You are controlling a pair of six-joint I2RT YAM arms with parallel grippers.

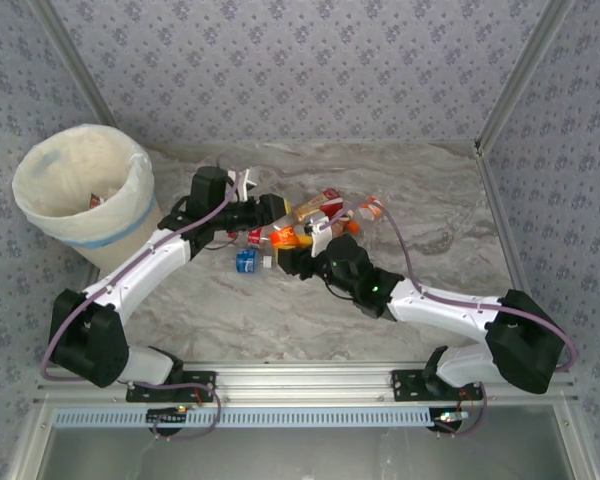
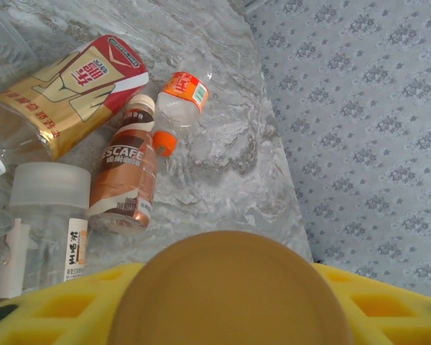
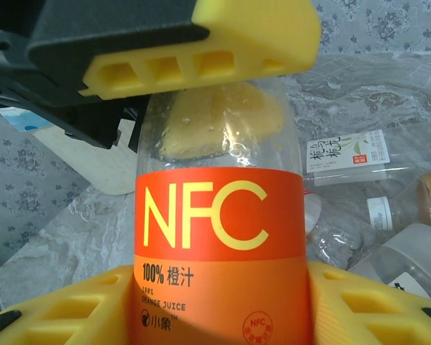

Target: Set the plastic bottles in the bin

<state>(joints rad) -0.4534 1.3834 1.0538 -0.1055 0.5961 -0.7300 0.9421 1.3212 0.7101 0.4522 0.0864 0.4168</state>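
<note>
Top view: bin (image 1: 130, 215) stands far left on desk (image 1: 430, 230), white bag over its rim, well apart from the bottle pile (image 1: 330, 205) at desk centre. Both arms reach into the pile. left end effector (image 1: 270, 210) & right end effector (image 1: 308, 245) meet at the NFC orange juice bottle (image 1: 288, 238). Small blue-label bottle (image 1: 246, 261) lies on the near side of the pile.

L wrist: left end effector (image 2: 230, 305) is closed on the NFC orange juice bottle's round end, w/ yellow pads (image 2: 72, 305) touching it on both sides. Beyond, on the desk: Nescafe bottle (image 2: 126, 176) lying down, orange-cap clear bottle (image 2: 178, 108) just beside it, red-gold-label bottle (image 2: 72, 90), and frosted-cap clear bottle (image 2: 47, 215) at left.

R wrist: right end effector (image 3: 223, 313) grips the NFC orange juice bottle (image 3: 219, 215) low on its orange label, yellow fingers (image 3: 57, 313) on each side. The left end effector's yellow finger (image 3: 201, 50) lies against the bottle's clear upper part. White-label clear bottle (image 3: 345, 151) lies on the desk at right.
</note>
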